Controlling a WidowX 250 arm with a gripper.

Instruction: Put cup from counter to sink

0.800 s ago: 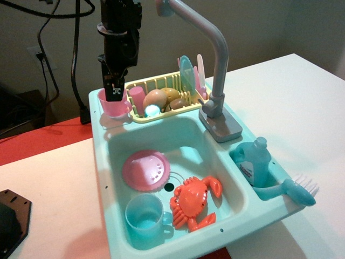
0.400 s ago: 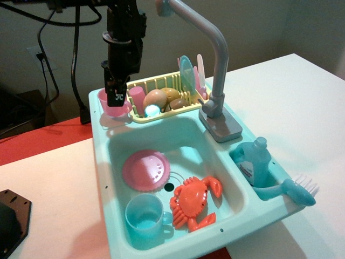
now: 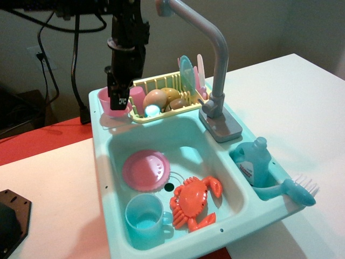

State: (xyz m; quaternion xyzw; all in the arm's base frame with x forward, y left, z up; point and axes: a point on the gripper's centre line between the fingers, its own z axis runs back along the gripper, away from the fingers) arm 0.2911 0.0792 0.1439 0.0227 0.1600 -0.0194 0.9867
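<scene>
1. Change: across the two earlier frames the black robot gripper [image 3: 118,97] drifts slightly right and down over the small translucent pink plastic cup [image 3: 111,103]; now its tip sits lower, at the cup's right rim; the cup itself has not shifted on the ribbed light-teal plastic counter ledge [image 3: 102,120].
2. Meaning, as a judgement: the arm is settling into the grasp; pick-up not yet done; nothing has moved toward the basin.
3. Cup relative to the tool: directly below and a little left of the fingertips; the front finger overlaps the cup's right wall; whether it touches, or dips inside the rim, cannot be told from this single view.
4. Gripper state: cannot tell; the jaws are seen edge-on and one dark finger hides the gap; no clear pinch on the rim visible.
5. Deep rectangular light-teal plastic sink [image 3: 215,162]: below and in front of the tool, toward the camera; it already holds a pink perforated plate [image 3: 145,170], a light-blue cup [image 3: 144,216] and an orange toy crab [image 3: 195,202].
6. Yellow dish rack [image 3: 161,82]: just right of the tool, close to the cup; the narrow pink tumbler [image 3: 137,100] stands at its near end, right beside the finger; risk of clipping it, as a judgement.
7. Tall grey faucet [image 3: 215,65]: further right of the tool, well apart.
</scene>
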